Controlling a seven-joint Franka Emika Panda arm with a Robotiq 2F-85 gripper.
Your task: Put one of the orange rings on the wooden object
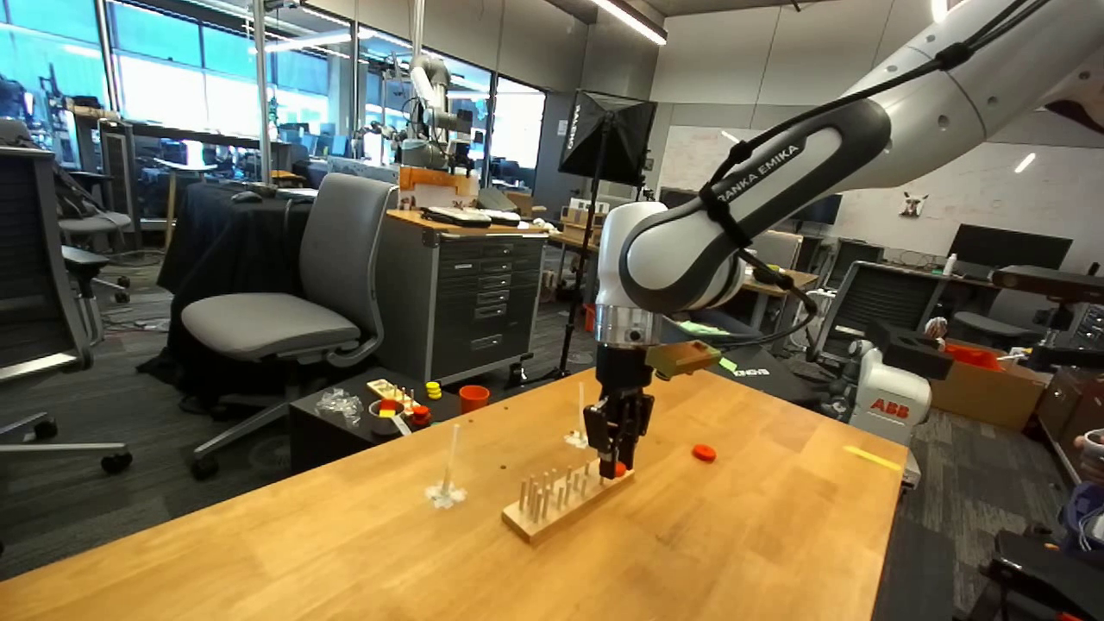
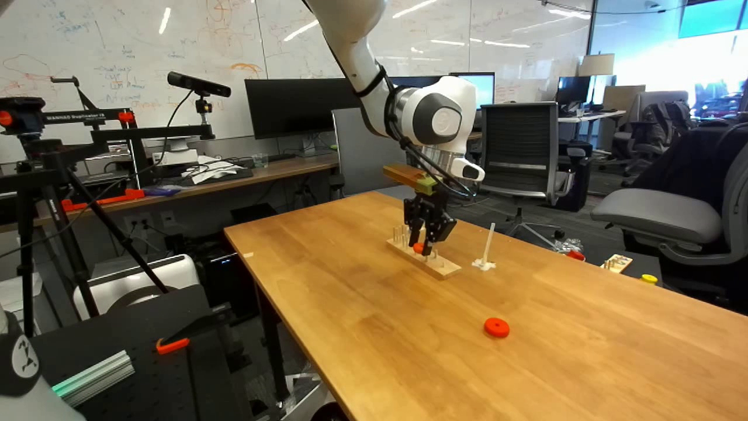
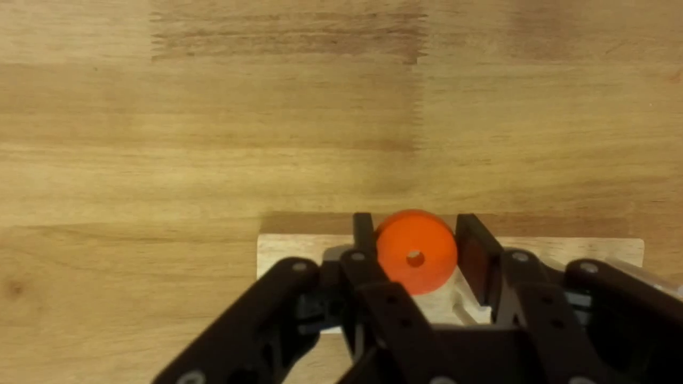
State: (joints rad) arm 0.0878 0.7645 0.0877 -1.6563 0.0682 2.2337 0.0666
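Observation:
The wooden object is a light board point(image 1: 561, 513) with several upright pegs; it also shows in an exterior view point(image 2: 449, 270) and in the wrist view point(image 3: 587, 246). An orange ring point(image 3: 417, 234) sits between my gripper's fingers, with both fingers against its sides. My gripper point(image 1: 614, 470) points down over one part of the board, also in an exterior view point(image 2: 419, 248). The ring is over the board; I cannot tell whether a peg is under its hole or whether it touches the board. Another orange ring point(image 1: 704, 453) lies flat on the table, also in an exterior view point(image 2: 497, 328).
Two thin upright sticks point(image 1: 452, 457) point(image 1: 580, 414) with whitish bases stand on the table beside the board. A yellow strip point(image 1: 873, 457) lies near a table edge. A low black table point(image 1: 332, 444) holds an orange cup point(image 1: 473, 398) and small parts.

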